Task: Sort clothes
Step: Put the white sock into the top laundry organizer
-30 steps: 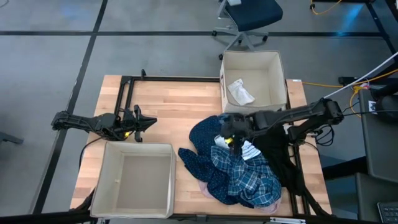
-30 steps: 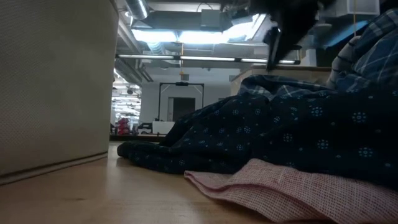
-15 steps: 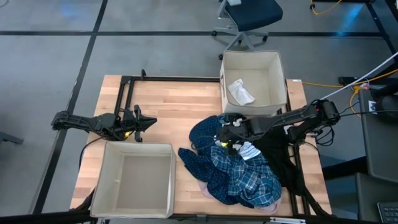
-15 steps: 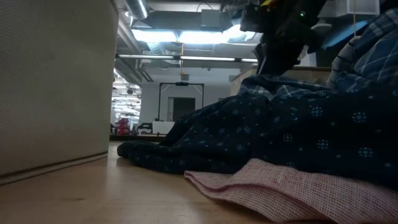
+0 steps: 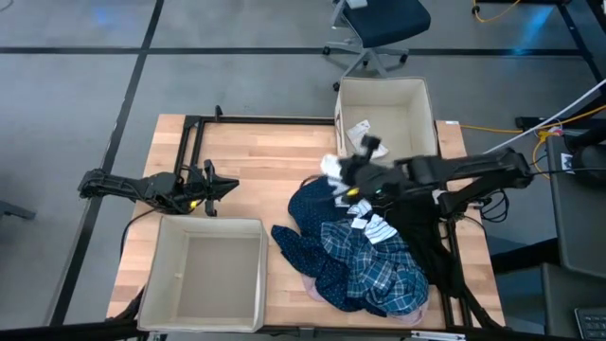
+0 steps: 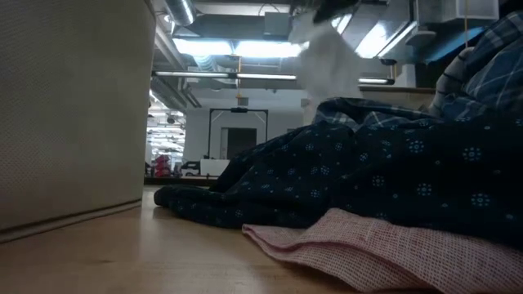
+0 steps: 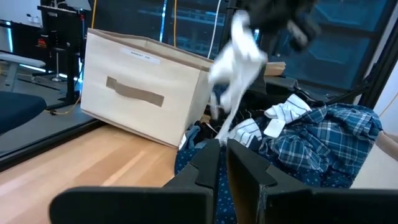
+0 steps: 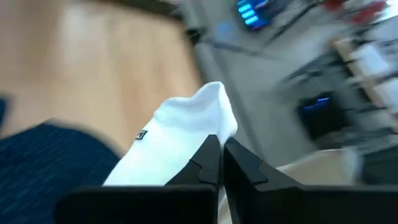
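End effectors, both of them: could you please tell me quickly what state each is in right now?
Left end effector: closed, empty, beside the empty box.
Right end effector: closed on a white garment, lifted above the pile.

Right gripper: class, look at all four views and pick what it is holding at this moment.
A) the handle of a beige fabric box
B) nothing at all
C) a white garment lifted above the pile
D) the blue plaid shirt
C: the right gripper is shut on a white garment, which hangs clear above the clothes pile in the left wrist view, while the blue plaid shirt lies on the pile.
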Robot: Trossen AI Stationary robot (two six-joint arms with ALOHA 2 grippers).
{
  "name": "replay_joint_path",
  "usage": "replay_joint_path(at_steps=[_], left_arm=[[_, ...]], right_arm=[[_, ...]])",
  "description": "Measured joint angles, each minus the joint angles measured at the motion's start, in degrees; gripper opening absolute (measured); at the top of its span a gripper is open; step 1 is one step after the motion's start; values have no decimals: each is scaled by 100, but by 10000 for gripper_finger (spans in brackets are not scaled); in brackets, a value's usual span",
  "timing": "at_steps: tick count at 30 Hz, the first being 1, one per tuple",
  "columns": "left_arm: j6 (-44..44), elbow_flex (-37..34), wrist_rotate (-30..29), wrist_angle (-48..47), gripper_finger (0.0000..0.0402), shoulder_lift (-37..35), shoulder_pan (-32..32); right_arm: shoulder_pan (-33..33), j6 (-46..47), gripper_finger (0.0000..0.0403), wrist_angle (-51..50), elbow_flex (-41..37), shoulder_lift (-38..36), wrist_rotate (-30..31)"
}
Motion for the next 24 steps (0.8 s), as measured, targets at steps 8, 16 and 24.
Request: replay_joint_path(at_steps=[8, 16, 24], left_arm=[[0, 0, 2, -2, 19, 2, 0], [-2, 0, 2, -2, 19, 2, 0], [-2, 0, 2, -2, 19, 1, 1]], right_arm=[[-151, -439, 8, 24, 836, -387, -9], [-141, -434, 7, 187, 912, -562, -1526], [-141, -559, 8, 370, 912, -563, -4116]])
